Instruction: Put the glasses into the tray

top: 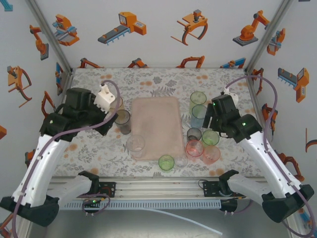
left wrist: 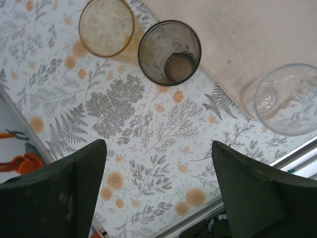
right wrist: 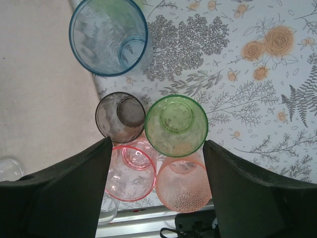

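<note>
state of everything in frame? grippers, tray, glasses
left gripper: open, empty
right gripper: open, above green glass and pink glass, both upright
tray: flat, middle bare
amber glass: upright, on table
left smoky glass: upright, on table beside tray
clear glass: upright, at tray's near left corner
blue glass: upright, on table beside tray
right smoky glass: upright, on table
orange glass: upright, on table

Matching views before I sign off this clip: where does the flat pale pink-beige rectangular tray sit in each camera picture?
Top external: the flat pale pink-beige rectangular tray lies mid-picture on the floral-patterned tabletop.
Left wrist: the tray fills the upper right, with a clear tumbler at its edge.
Right wrist: the tray runs down the left side, beside a blue tumbler.
Shared landmark: the floral-patterned tabletop bordering the tray.
</note>
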Robot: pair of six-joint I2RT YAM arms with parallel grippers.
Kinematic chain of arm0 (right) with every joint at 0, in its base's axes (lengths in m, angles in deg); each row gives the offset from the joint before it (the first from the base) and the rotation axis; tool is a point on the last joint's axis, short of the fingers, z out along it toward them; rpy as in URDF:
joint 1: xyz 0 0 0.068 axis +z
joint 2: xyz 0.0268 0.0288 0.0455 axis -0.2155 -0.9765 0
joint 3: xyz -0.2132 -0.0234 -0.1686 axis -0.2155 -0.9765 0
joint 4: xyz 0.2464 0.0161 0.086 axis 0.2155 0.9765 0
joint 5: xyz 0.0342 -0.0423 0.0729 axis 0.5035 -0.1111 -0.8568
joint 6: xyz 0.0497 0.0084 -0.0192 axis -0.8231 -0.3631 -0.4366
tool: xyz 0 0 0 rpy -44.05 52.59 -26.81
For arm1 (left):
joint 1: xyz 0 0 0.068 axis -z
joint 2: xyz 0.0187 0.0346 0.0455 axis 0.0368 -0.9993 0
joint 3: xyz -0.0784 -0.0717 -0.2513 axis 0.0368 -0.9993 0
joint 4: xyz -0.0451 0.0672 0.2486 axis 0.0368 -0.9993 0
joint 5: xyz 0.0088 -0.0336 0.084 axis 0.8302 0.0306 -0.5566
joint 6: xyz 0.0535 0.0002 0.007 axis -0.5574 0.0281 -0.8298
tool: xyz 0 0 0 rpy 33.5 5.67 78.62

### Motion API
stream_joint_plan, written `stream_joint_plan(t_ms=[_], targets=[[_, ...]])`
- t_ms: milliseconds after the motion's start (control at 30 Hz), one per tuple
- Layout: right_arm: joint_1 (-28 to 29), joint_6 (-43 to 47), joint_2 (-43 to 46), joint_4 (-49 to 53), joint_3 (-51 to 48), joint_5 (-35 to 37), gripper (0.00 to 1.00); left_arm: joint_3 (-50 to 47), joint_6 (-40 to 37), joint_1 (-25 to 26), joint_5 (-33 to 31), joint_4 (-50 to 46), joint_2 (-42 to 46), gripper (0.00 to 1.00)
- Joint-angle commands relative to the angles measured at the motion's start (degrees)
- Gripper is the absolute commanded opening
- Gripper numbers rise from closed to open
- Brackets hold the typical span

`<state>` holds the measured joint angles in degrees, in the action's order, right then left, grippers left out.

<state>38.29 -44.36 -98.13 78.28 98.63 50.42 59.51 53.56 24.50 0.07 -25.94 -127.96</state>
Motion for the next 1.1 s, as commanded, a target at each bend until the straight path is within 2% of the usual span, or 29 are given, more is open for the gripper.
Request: stream_joint_plan(t_ms=[0, 233, 433, 833, 1067], targets=[[-3.85, 3.78, -1.66, -4.18, 0.15, -5.23, 0.63, -4.47, 2.68, -3.18, 2.90, -1.53, 2.27, 0.80], [-9.06, 7.35, -7.48, -8.54, 0.22, -12.47, 0.56, -11.53, 5.48, -9.63, 4.95, 0.83, 6.68, 0.82], [-10.93, 9.37, -12.01, -11.32, 0.28, -14.52, 0.46, -13.99, 6.05, -10.89, 7.17, 1.76, 8.06, 0.82], [-14.63, 12.00, -21.53, -15.20, 3.48, -17.51, 0.45, -14.51, 6.48, -14.21, 9.77, 1.32, 10.21, 0.83], [-15.56, 14.10, -24.72, -14.85, 4.98, -16.89, 0.38, -14.25, 7.12, -14.67, 11.22, 2.04, 8.80, 0.84]])
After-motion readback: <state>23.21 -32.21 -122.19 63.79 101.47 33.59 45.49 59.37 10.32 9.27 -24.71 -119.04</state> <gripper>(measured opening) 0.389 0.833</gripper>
